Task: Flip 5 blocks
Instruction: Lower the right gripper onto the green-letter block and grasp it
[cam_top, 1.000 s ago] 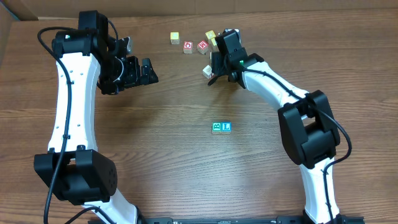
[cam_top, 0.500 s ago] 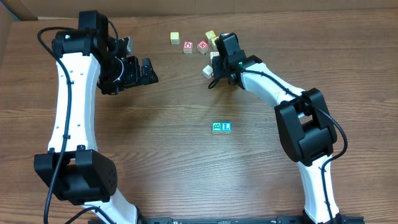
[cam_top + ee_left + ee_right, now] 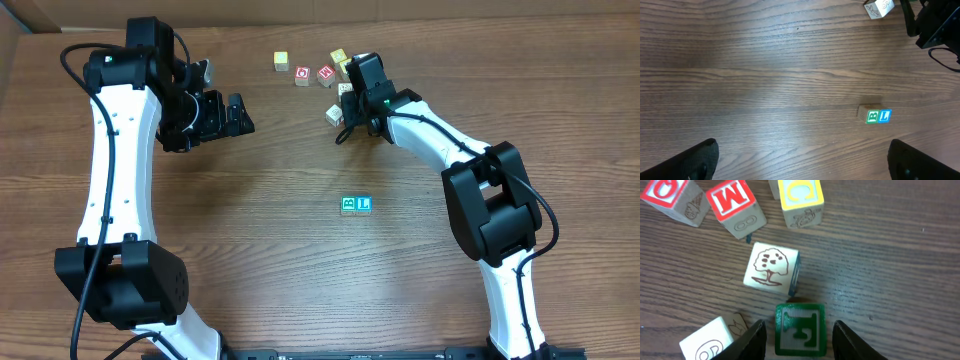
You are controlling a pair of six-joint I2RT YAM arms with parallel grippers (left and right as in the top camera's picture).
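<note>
In the right wrist view a green-faced block (image 3: 800, 330) sits on the table between my right gripper's (image 3: 800, 342) fingers. A thin strip of wood shows on each side of it, so the jaws stand open around it without touching. A white block (image 3: 710, 342) lies just left of the left finger (image 3: 754, 341), and a white tree-picture block (image 3: 769, 266) lies just beyond. Overhead, the right gripper (image 3: 343, 125) hides the green block beside the white block (image 3: 334, 114). Two teal blocks (image 3: 356, 204) sit together mid-table. My left gripper (image 3: 228, 115) hangs wide open, far left.
Two red-faced cubes (image 3: 302, 73) (image 3: 325, 73) and yellow cubes (image 3: 281, 60) (image 3: 339, 57) cluster at the back, just beyond the right gripper. In the left wrist view the teal pair (image 3: 878, 116) lies ahead on bare wood, with the white block (image 3: 879, 7) at the top edge.
Over the last second my right gripper shifted slightly and narrowed its jaws around the green block, and is still closing. The left arm has not moved.
</note>
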